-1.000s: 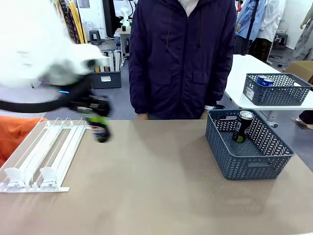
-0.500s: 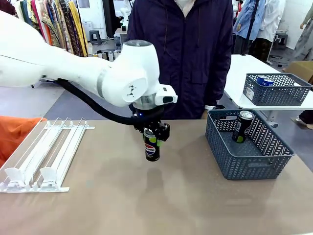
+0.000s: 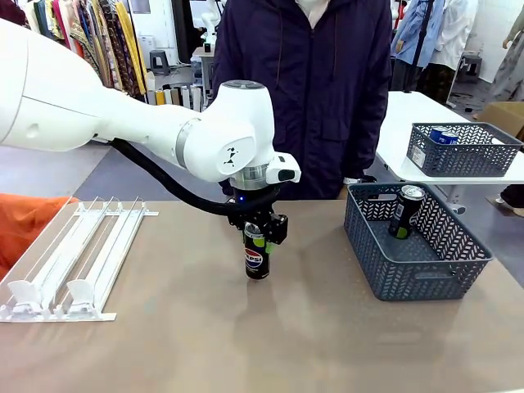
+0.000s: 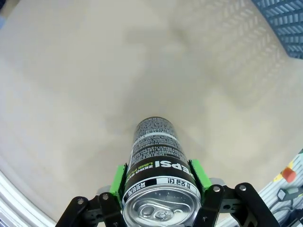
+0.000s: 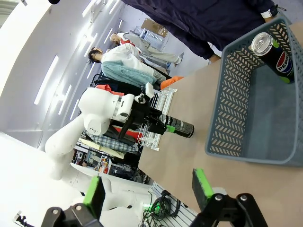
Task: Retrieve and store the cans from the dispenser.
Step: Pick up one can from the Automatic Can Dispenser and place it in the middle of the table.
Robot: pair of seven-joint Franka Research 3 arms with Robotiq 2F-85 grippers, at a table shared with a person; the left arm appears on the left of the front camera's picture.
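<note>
Left gripper (image 3: pixel 256 238) at mid-table, pointing straight down, jaws clamped on the upper part of a black Pepsi can (image 3: pixel 256 258). Can upright, base at or just above the tabletop (image 3: pixel 246 344); contact cannot be told. In the left wrist view the green pads (image 4: pixel 118 177) press either side of the can (image 4: pixel 156 165), pull-tab top nearest the camera.

Right gripper (image 5: pixel 147 189) with jaws spread wide, nothing between them. Beyond its fingertips, the dark grey mesh basket (image 5: pixel 236 109), with a second black can (image 5: pixel 277 56) standing upright against its far wall.

Well off to the left gripper's outer side, the white dispenser (image 3: pixel 78 254) lies with no cans in its lanes. Past the held can, a person in a dark jacket (image 3: pixel 303 90) stands at the far table edge.
</note>
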